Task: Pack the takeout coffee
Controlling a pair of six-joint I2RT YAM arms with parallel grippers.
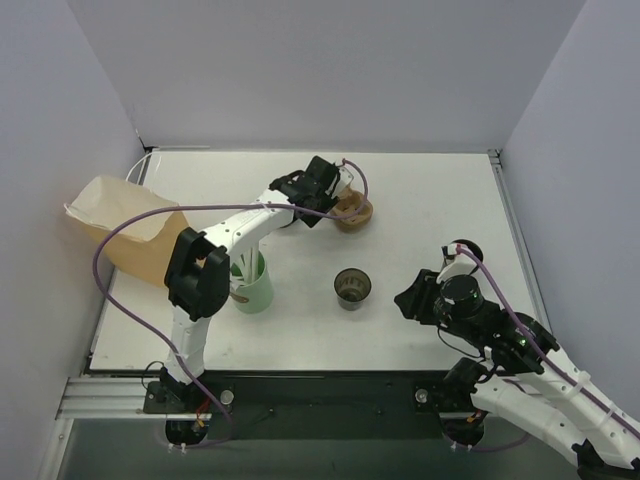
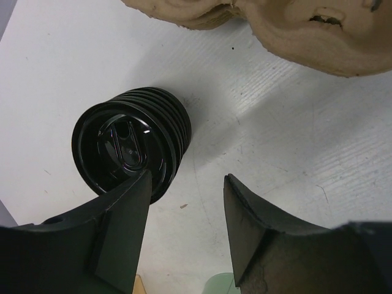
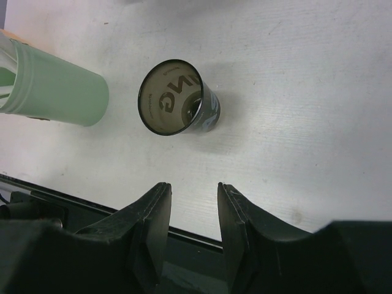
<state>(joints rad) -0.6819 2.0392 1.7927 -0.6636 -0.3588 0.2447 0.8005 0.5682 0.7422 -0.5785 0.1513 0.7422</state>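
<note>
A black stack of takeout coffee (image 2: 131, 144) lids sits on the table (image 1: 440, 200) toward its far edge, near the pulp carrier (image 2: 306, 30) (brown, rough). Left gripper (image 2: 187, 180) hangs over it, jaws parted, one jaw overlapping its rim; right gripper (image 3: 193, 190) is likewise spread, empty.

Right gripper (image 3: 193, 191) sits low in frame, black fingers parted, nothing between them. Ahead of it, a small lidless black cup with a shiny inside (image 3: 177, 98) stands on the white table (image 3: 306, 92); the letters "NG" reflect on its inner wall. A pale green plastic cup (image 3: 58, 92) stands left of it, apart. A dark table-edge rail (image 3: 73, 205) runs bottom left.
</note>
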